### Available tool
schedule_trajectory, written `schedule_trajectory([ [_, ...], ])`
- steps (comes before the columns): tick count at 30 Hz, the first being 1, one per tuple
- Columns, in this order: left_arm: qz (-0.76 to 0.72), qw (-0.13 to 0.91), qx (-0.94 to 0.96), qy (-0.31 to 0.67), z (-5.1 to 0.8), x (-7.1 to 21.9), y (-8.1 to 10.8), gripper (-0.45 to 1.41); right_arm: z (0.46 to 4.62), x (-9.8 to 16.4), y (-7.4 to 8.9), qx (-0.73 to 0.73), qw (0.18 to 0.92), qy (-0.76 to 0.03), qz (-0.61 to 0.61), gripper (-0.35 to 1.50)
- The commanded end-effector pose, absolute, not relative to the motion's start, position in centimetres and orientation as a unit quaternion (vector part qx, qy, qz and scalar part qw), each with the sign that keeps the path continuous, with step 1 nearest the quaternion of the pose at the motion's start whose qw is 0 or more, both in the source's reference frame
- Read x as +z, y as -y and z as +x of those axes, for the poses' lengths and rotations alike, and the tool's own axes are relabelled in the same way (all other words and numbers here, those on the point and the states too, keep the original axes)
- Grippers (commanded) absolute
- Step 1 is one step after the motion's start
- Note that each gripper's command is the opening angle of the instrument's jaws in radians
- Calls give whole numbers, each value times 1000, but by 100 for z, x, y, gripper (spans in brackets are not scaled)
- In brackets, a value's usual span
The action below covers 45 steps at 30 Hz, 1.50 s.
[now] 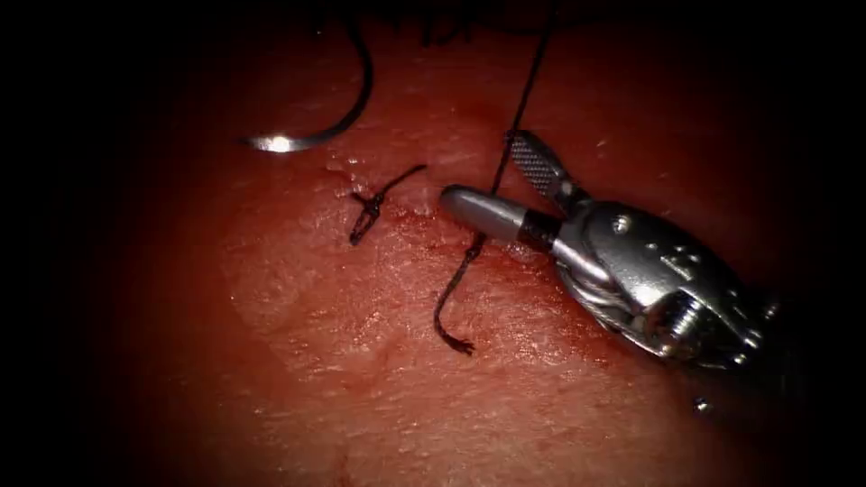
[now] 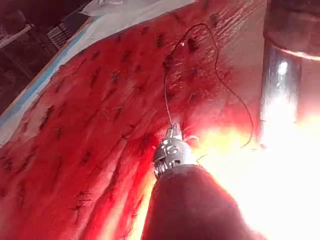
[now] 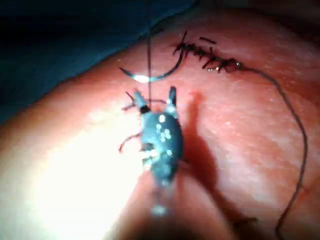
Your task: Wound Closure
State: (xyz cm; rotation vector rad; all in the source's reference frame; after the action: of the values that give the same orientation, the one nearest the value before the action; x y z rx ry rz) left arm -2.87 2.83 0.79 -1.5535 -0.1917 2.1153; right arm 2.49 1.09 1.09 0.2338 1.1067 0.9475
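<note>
The right arm's pincer (image 1: 492,185) is being held apart at the centre-right of the endoscope view, with the thread (image 1: 525,86) running between its two blades and nothing clamped. The needle (image 1: 329,117) is lying free on the tissue (image 1: 361,379) at the upper left, well apart from the pincer. A knotted stitch (image 1: 370,209) is sitting just left of it.

The needle (image 1: 338,113) fades into shadow at its upper end — its join with the thread (image 1: 528,81) cannot be made out. The thread runs off the frame's edge above the right tool (image 1: 487,185). Whether the thread touches either of that tool's parted jaws is unclear — it merely crosses between them. The tool's shaft is cut off.
</note>
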Motion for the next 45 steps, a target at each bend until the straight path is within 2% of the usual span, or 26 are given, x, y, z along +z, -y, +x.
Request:
schedule_trajectory([
  [1, -573, 251, 777, 69, -292, 82, -289, -45, 261, 114, -107, 427, 740, -508, 111, 138],
  [17, -571, 253, 778, 67, -297, 80, -286, -45, 293, 122, -110, 418, 742, -510, 117, 133],
  [20, -571, 252, 779, 64, -298, 79, -285, -45, 295, 123, -110, 415, 743, -511, 117, 128],
  [26, -573, 249, 778, 66, -300, 76, -280, -45, 294, 123, -109, 416, 744, -509, 116, 104],
  [27, -574, 249, 778, 66, -300, 76, -280, -45, 294, 123, -109, 417, 743, -511, 113, 96],
  [29, -574, 249, 778, 66, -301, 76, -279, -45, 293, 122, -110, 414, 741, -518, 106, 59],
  [32, -575, 248, 777, 66, -302, 75, -274, -45, 289, 118, -113, 420, 732, -529, 95, -35],
  [42, -580, 243, 774, 71, -308, 68, -265, -45, 283, 93, -124, 450, 720, -525, 63, -35],
  [43, -581, 243, 774, 71, -308, 68, -266, -45, 282, 94, -122, 446, 720, -528, 68, -11],
  [44, -581, 243, 774, 71, -308, 68, -266, -45, 280, 95, -122, 446, 720, -528, 68, 41],
  [45, -581, 243, 774, 72, -308, 69, -268, -45, 275, 95, -124, 442, 721, -528, 68, 132],
])
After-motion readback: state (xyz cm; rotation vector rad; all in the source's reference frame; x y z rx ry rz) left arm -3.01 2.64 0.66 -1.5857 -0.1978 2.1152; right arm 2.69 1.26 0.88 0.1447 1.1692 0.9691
